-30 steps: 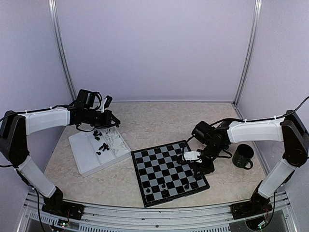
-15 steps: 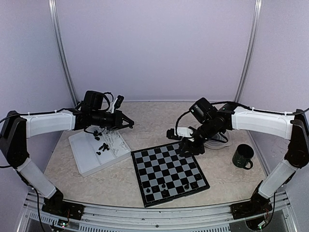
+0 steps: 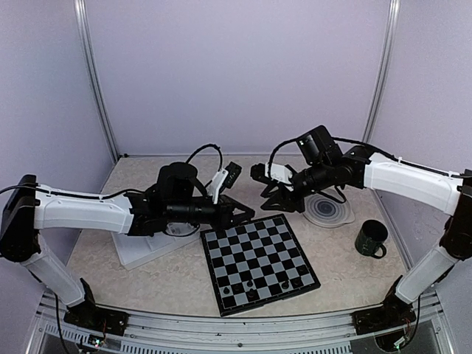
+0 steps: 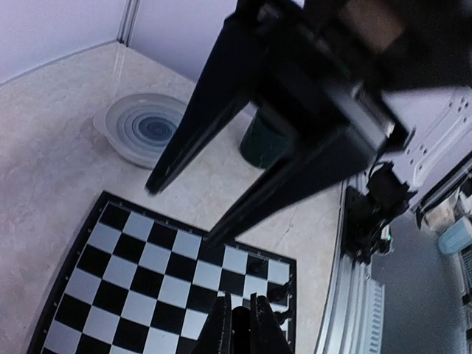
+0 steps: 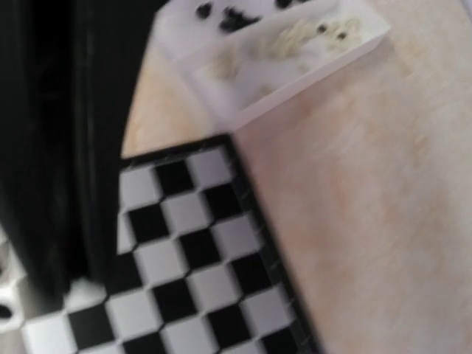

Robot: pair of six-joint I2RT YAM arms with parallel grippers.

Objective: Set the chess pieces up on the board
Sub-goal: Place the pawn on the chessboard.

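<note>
Your L gripper [image 4: 241, 302] is closed above the board [image 3: 258, 258], can't tell if it's holding anything. R gripper [image 4: 181, 212]: fingers apart, nothing btwn.

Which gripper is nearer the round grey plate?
Right. The right gripper hangs just left of the plate; the left gripper is farther left, over the far edge of the board.

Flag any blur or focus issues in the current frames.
Top external: sharp, evenly lit, soft shadows only; board squares crisp. Left wrist: board and plate reasonably sharp, but the right gripper looms near the lens, soft-edged and out of focus. Right wrist: motion blur across the whole frame; chess pieces in the tray smear into blobs, board edges soft.
</note>
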